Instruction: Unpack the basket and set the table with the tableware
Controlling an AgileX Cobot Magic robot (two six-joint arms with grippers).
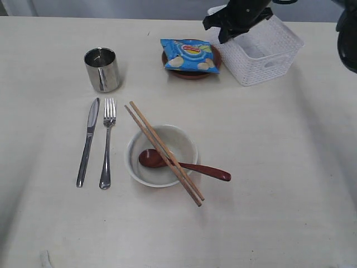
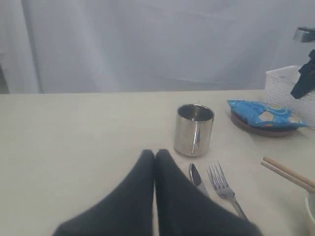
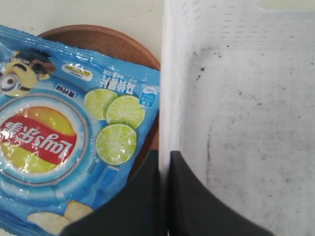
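Status check, exterior and both wrist views.

- Basket [image 1: 262, 53]: by the far edge of the surface [image 1: 290, 201], toward its right corner. The part of the floor seen in the right wrist view is bare, only dark specks.
- Steel cup [image 1: 102, 68]: upright, far left part of the surface.
- Knife [image 1: 87, 142] and fork [image 1: 107, 142]: side by side, nearer than the cup, left of the bowl [image 1: 188, 144].
- Chopsticks [image 1: 164, 152]: laid together across the bowl rim.
- Reddish spoon [image 1: 209, 171]: head in the bowl, handle out over the rim to the right.
- Brown plate [image 1: 192, 74]: just beside the basket, a blue chip bag [image 1: 189, 54] lying on it.
- Right gripper [image 3: 165, 157]: clenched, gripping the rim of the basket wall next to the plate.
- Left gripper [image 2: 155, 156]: clenched, empty, well above the surface, facing the cup and knife tip.

Judgement: unpacking looks done and every piece is laid out. Little or nothing is left, perhaps only tidying.
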